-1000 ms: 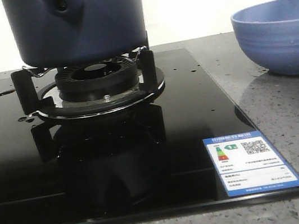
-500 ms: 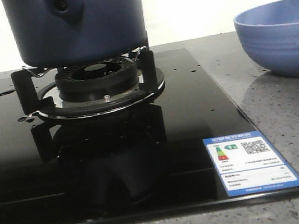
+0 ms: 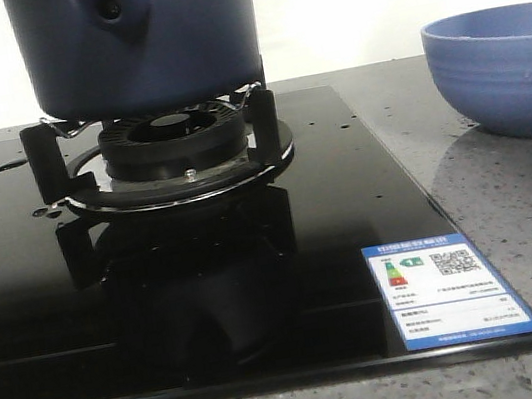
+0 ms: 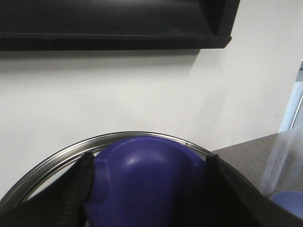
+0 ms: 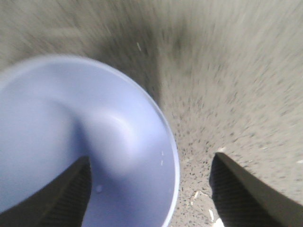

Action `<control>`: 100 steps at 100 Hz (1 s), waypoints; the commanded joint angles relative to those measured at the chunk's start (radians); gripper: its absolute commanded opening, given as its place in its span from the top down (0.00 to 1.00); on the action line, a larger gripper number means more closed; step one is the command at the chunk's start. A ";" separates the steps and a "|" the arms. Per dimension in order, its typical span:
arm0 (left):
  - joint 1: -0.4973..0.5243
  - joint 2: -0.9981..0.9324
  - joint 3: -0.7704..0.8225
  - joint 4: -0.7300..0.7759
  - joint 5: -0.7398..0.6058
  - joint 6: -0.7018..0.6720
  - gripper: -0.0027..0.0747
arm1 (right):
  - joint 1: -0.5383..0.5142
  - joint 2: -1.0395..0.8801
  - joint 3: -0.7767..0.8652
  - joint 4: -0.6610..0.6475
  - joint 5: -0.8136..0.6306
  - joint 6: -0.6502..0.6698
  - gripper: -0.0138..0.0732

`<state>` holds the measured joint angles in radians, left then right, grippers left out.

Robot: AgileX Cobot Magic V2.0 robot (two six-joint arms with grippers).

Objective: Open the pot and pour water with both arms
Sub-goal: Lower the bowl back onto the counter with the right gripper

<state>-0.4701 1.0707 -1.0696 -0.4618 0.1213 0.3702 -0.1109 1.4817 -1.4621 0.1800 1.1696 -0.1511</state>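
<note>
The dark navy pot (image 3: 141, 47) stands on the gas burner (image 3: 172, 149); its handle stub with a round hole (image 3: 109, 10) faces me and its top is cut off by the frame. Neither gripper shows in the front view. In the left wrist view my left gripper (image 4: 147, 189) is shut on the blue knob (image 4: 142, 175) of a lid with a steel rim (image 4: 57, 158), held up in front of a white wall. My right gripper (image 5: 151, 163) is open, its fingers straddling the rim of the light blue bowl (image 5: 71, 137).
The black glass hob (image 3: 19, 299) has a label sticker (image 3: 447, 287) at its front right corner. The light blue bowl (image 3: 504, 71) sits on the grey speckled counter (image 3: 508, 192) right of the hob. A dark shelf (image 4: 113, 23) hangs on the wall above the lid.
In the front view the light blue bowl has shifted a little to the right. The dark piece of the right arm at the top right corner has left the view. The pot has not moved.
</note>
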 commanded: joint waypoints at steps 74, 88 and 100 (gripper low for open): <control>-0.137 0.268 -0.038 0.013 -0.311 -0.002 0.54 | -0.005 -0.339 -0.041 0.057 0.019 -0.015 0.29; -0.151 0.272 -0.038 0.044 -0.328 -0.002 0.54 | -0.005 -0.339 -0.010 0.057 0.001 -0.018 0.29; -0.151 0.287 -0.038 0.044 -0.325 -0.002 0.54 | -0.005 -0.339 0.028 0.059 -0.017 -0.018 0.29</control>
<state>-0.6150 1.3793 -1.0696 -0.4264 -0.0920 0.3702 -0.1109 1.1652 -1.4344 0.2254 1.2168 -0.1570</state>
